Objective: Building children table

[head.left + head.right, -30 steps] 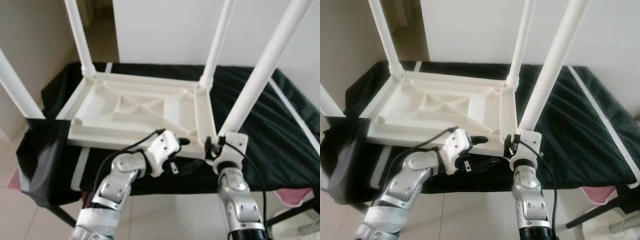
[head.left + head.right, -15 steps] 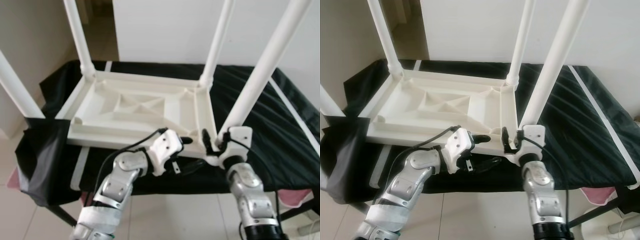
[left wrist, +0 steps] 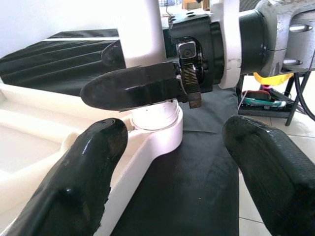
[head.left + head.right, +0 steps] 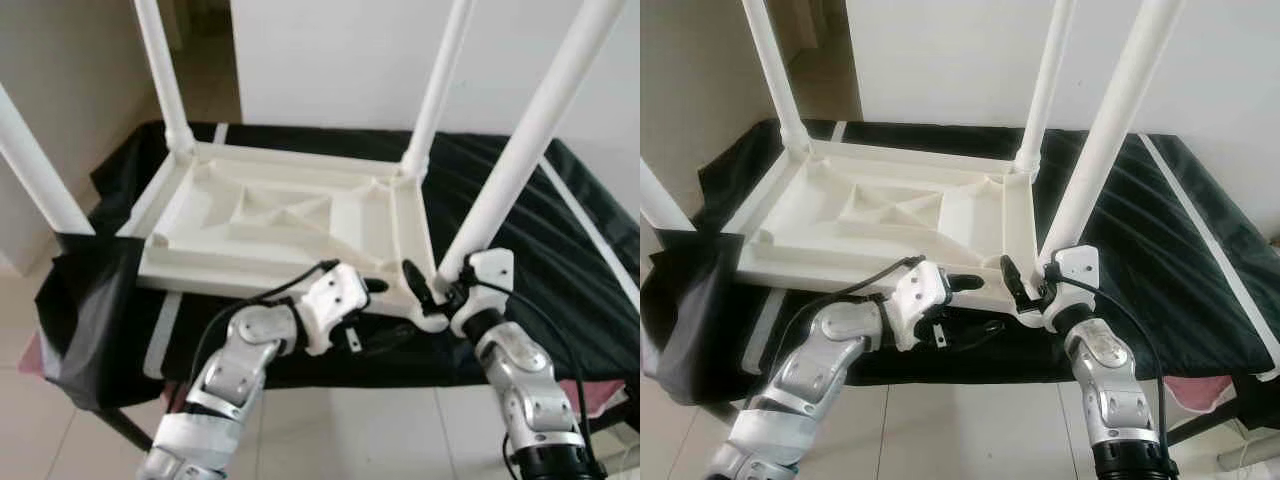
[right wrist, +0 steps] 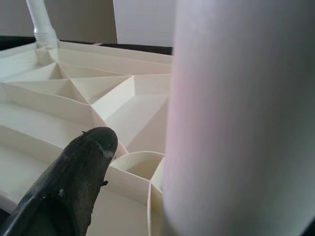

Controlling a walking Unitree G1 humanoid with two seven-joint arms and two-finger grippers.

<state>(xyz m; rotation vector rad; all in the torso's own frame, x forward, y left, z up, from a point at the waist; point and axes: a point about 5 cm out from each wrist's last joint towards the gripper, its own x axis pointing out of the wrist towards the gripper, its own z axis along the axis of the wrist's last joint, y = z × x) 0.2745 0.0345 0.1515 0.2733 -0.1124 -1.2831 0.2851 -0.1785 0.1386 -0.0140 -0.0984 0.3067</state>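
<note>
tabletop (image 4: 280, 215) flipped underside-up on black surface (image 4: 560, 250) so legs socket in; right claw (image 4: 432, 292) open around near leg (image 4: 520, 150) at 4 o'clock corner, left claw (image 3: 167, 162) spread open beside it

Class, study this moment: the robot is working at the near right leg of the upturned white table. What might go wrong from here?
1. The right gripper sits around the base of the near right leg; if the leg is not fully seated, a sideways push might tilt it.
2. The upturned table top rests on the black-covered bench, so pressure at that corner may tip or slide it.
3. The left gripper is open close beside the right one; they might collide.
</note>
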